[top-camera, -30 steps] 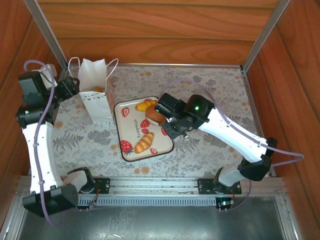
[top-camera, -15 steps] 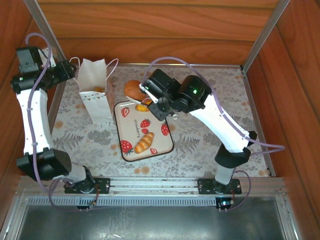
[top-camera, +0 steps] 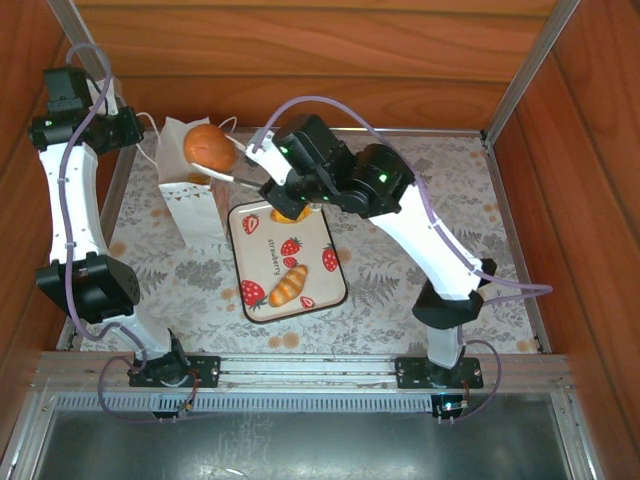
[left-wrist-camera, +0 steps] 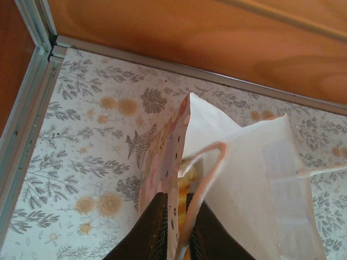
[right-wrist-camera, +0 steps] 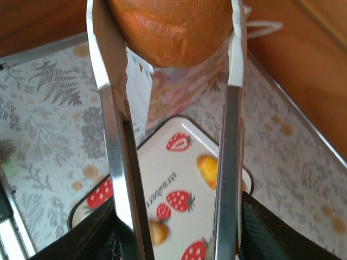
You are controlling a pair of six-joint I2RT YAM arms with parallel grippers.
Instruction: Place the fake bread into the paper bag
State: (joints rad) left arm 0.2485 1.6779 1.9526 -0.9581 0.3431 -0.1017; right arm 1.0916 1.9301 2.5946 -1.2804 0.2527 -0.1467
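Note:
A round orange-brown bun [top-camera: 210,148] [right-wrist-camera: 171,30] hangs between the tips of metal tongs [right-wrist-camera: 111,135], right over the mouth of the white paper bag [top-camera: 195,208] [right-wrist-camera: 184,89]. My right gripper [top-camera: 268,165] [right-wrist-camera: 176,211] is shut on the tongs' arms. My left gripper [top-camera: 140,140] [left-wrist-camera: 176,205] pinches one of the bag's white handles. A yellow pastry [left-wrist-camera: 187,176] [top-camera: 198,180] lies inside the bag. One long roll [top-camera: 288,285] sits on the strawberry tray, and another pastry [top-camera: 290,213] peeks out from under the right arm.
The strawberry-print tray [top-camera: 265,262] [right-wrist-camera: 162,162] lies just right of the bag on the floral cloth. Wooden walls and a metal frame rail [left-wrist-camera: 32,81] close in behind and to the left of the bag. The right arm spans above the tray's far end.
The right arm lifted the bun off the tray and carried it back and left to above the bag. The left arm swung farther back beside the bag.

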